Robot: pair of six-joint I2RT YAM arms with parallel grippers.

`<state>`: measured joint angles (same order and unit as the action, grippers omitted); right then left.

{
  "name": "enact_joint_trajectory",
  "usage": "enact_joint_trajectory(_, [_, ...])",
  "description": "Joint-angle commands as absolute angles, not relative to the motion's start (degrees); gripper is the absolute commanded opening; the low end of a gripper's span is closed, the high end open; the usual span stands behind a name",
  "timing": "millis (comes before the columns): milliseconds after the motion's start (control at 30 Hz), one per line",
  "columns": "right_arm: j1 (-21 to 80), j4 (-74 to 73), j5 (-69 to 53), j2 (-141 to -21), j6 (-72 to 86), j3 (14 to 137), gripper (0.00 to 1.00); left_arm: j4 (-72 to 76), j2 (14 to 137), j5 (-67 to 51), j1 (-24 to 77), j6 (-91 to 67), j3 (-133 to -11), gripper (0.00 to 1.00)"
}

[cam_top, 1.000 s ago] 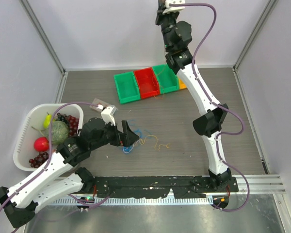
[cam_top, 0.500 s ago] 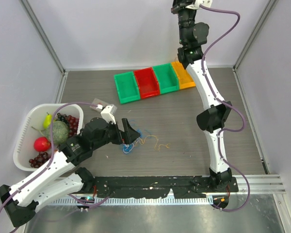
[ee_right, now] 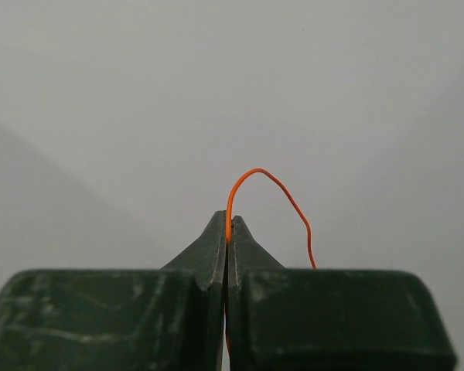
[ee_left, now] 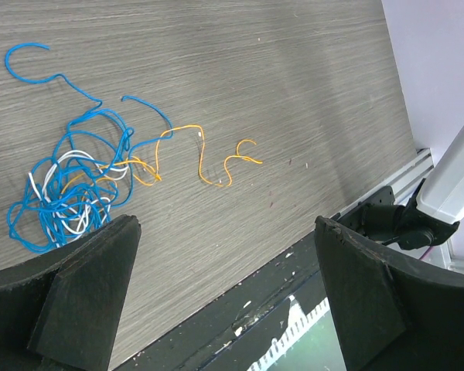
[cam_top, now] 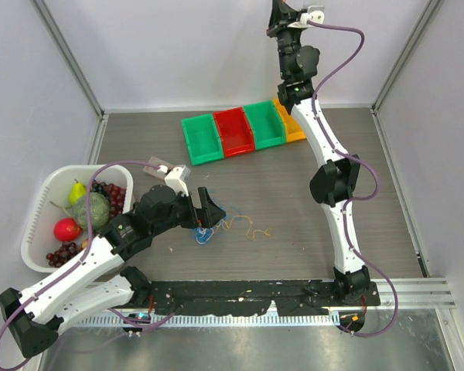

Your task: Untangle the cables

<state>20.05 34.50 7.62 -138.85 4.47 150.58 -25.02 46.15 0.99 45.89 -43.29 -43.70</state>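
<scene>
Left gripper [cam_top: 207, 210] spread above cables [cam_top: 203, 236], right gripper [cam_top: 281, 15] raised near back wall [cam_top: 178, 54]

Blue cable [ee_left: 66, 143], white cable [ee_left: 77, 160] and orange-yellow cable [ee_left: 200, 154] stand out against the grey, wood-grained tabletop [ee_left: 255, 62]. The left tool [ee_left: 224, 224] is matte black. The right tool [ee_right: 227, 224] is dark greenish-black, and the orange wire [ee_right: 251, 169] in it shows against pale grey. At the back are a green bin [cam_top: 201, 141], a red bin [cam_top: 233, 131], a second green bin [cam_top: 264, 125] and an orange bin [cam_top: 295, 125]. A white basket [cam_top: 37, 220] shows a red apple [cam_top: 66, 229] and dark red grapes [cam_top: 116, 195]. Purple hoses [cam_top: 354, 42] line the white-and-black arms [cam_top: 69, 278].
</scene>
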Motion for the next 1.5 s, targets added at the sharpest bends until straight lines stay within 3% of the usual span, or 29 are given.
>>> enact_joint_trajectory(0, [17.8,38.4,9.4,-138.3,6.8,146.8,0.01,-23.2,45.4,1.8,45.7,-42.9,-45.6,1.00])
enact_joint_trajectory(200, [14.7,37.9,11.8,-133.3,8.3,134.1,0.01,-22.9,45.7,0.9,45.7,-43.6,-45.3,1.00])
enact_joint_trajectory(467, [11.1,33.0,7.6,-132.4,8.7,128.6,0.00,-20.2,46.6,-1.3,45.7,-45.2,-44.5,1.00])
enact_joint_trajectory(833, [5.9,32.2,-13.8,-119.4,23.7,103.2,0.01,-18.2,49.0,-4.0,45.8,-45.7,-44.5,1.00])
enact_joint_trajectory(1133, [3.7,34.4,-17.0,-122.2,34.3,98.1,0.01,-18.4,48.1,-4.3,45.8,-46.3,-43.5,1.00])
enact_joint_trajectory(1467, [3.3,29.1,-20.3,-131.7,33.2,102.2,0.01,-18.2,48.8,-4.6,45.8,-46.1,-43.2,1.00])
